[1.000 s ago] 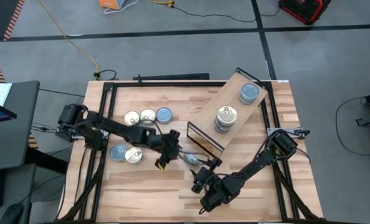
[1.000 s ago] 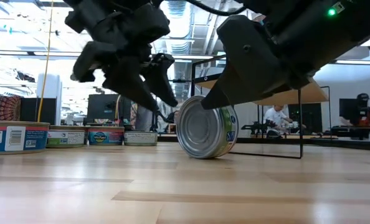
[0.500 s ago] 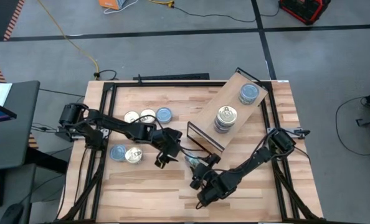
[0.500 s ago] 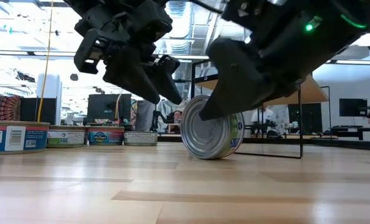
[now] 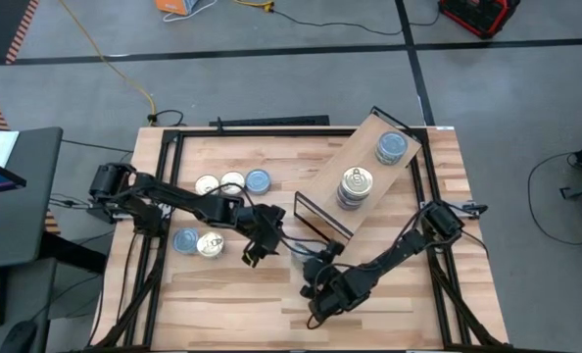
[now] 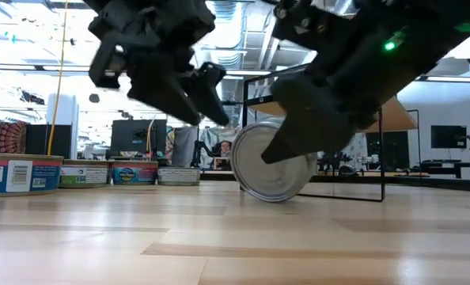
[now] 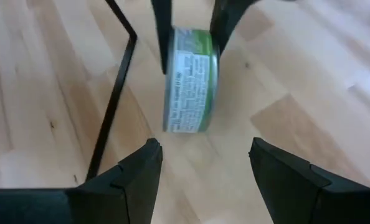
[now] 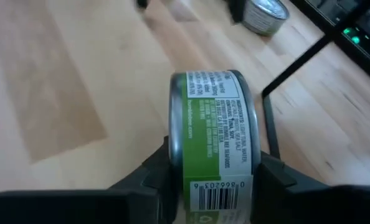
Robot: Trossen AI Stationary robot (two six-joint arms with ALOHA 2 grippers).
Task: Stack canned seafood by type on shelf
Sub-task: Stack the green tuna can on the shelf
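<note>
Right tool (image 8: 211, 177): pinching a green-labelled seafood tin (image 8: 213, 155) between its two fingers. The tin stands on its edge on the counter (image 5: 222, 304), flat faces pressed by the fingers, barcode and printed label facing the wrist camera. In the low view the tin (image 6: 273, 170) rests with its rim on the counter, partly covered by the right tool (image 6: 298, 138). In the high view this tool (image 5: 306, 263) sits just in front of the near end of the shelf (image 5: 330, 186).

Left tool (image 7: 200, 168): fingers spread, nothing between them. It hovers just short of the same tin (image 7: 191, 81), which lies straight ahead of it, apart from its fingertips. In the high view the left tool (image 5: 255, 250) is close beside the right tool, on the side away from the shelf. In the low view it (image 6: 187, 95) hangs above the counter, just beside the tin.

Shelf: a light wood board on a thin black frame, set at an angle on the counter beyond the right tool. It carries a stack of gold-lidded tins (image 5: 356, 186) near its middle and a stack of blue-lidded tins (image 5: 392, 147) toward its far end.

Loose tins on the counter, beyond the left tool: two gold-lidded tins (image 5: 220, 183) and one blue-lidded tin (image 5: 258, 180) in a row; a blue-lidded tin and gold-lidded tin as a touching pair (image 5: 198, 242) alongside the left arm.
</note>
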